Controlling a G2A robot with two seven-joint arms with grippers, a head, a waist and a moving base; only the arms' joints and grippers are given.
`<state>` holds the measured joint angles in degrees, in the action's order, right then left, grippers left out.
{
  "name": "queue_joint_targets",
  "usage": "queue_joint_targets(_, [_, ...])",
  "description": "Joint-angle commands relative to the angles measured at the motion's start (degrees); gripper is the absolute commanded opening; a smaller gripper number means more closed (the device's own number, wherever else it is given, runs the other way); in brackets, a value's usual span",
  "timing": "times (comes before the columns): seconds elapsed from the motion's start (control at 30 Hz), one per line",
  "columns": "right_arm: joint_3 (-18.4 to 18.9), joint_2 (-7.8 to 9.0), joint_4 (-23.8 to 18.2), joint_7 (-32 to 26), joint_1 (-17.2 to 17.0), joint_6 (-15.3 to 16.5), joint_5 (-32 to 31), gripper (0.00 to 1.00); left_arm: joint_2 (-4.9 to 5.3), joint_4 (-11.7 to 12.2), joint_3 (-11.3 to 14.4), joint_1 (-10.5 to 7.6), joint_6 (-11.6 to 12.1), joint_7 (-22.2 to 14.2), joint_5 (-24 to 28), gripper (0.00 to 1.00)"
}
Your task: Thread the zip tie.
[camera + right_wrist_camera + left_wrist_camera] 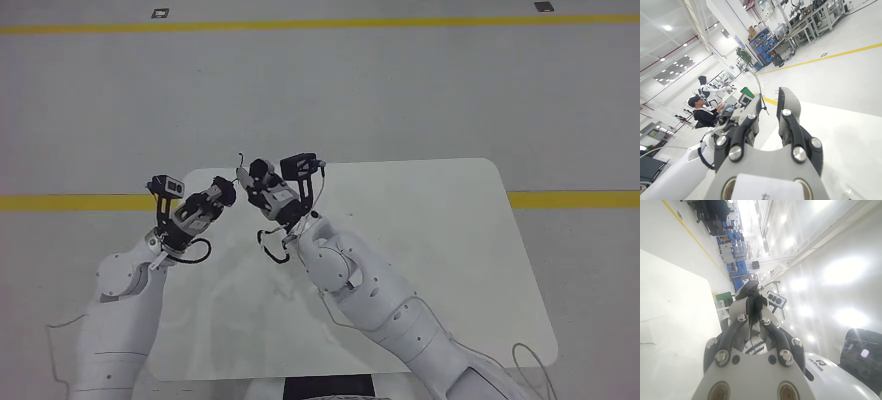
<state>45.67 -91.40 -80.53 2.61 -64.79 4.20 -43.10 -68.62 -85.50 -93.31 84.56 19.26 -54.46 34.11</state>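
Observation:
A thin zip tie [759, 86] curves up between the fingers of my right gripper [769, 96], close to one finger [757, 106] and apart from the other. That gripper is open. In the top view the zip tie [240, 164] sticks up where the two grippers meet, above the table's far left corner. My left gripper [753, 300] is shut on the dark end of the zip tie [751, 330], whose strand runs back between its fingers. From above, the left gripper [227, 189] sits just beside the right gripper [256, 173], tips almost touching.
The white table [450, 250] has rounded corners and lots of bare room to the right. Both grippers hover near its far left edge [710, 289]. A thin dark strand [647, 343] lies on the table surface. Grey floor with yellow lines surrounds the table.

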Motion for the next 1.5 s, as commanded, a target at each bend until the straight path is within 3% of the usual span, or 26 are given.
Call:
queue_joint_targets(0.0, [0.6, 0.11, -0.5, 0.9, -0.4, 0.1, -0.7, 1.0, 0.1, 0.2, -0.1, -0.23, -0.9, -0.4, 1.8, 0.0])
queue_joint_targets(0.1, [1.4, 0.42, -0.9, 2.8, -1.0, 0.4, -4.0, 1.0, 0.23, 0.7, -0.4, -0.68, -4.9, -2.3, 7.5, 0.0])
queue_joint_targets(0.3, [1.4, 0.79, -0.5, 6.6, -1.5, -0.3, -12.5, 1.0, 0.59, 2.6, -1.3, -1.98, -17.1, -5.9, 18.7, 0.0])
queue_joint_targets(0.6, [1.4, 0.79, -0.5, 6.6, -1.5, -0.3, -12.5, 1.0, 0.67, 2.4, -1.4, -2.09, -17.1, -6.2, 18.1, 0.0])
queue_joint_targets(0.63, [1.4, 0.82, -0.3, 6.5, -1.5, -0.4, -12.9, 1.0, 0.57, 2.3, -0.9, -1.96, -18.3, -4.9, 19.3, 0.0])
queue_joint_targets(0.7, [1.3, 1.08, 0.1, 7.6, -1.1, -0.8, -18.2, 1.0, 0.35, 2.2, -0.3, -1.64, -21.6, -3.4, 24.0, 0.0])
queue_joint_targets(0.87, [0.5, 1.08, 2.7, 13.3, -0.9, -0.9, -24.7, 1.0, 0.1, 1.7, 0.5, -0.28, -31.5, -0.4, 34.1, 0.0])
queue_joint_targets(1.0, [-0.8, 0.78, 5.5, 16.9, 0.4, -1.2, -29.7, 1.0, 0.0, 1.4, 1.2, 0.61, -37.0, 1.0, 39.2, 0.0])
queue_joint_targets(1.27, [-0.8, 0.78, 5.5, 16.9, 0.4, -1.2, -29.7, 1.0, -0.01, 0.7, 1.4, 0.63, -37.4, 1.2, 39.9, 0.0])
queue_joint_targets(1.47, [-0.9, 1.06, 5.0, 18.1, 0.5, -3.6, -37.5, 1.0, 0.15, -0.8, 2.5, 1.04, -38.7, 3.3, 41.9, 0.0])
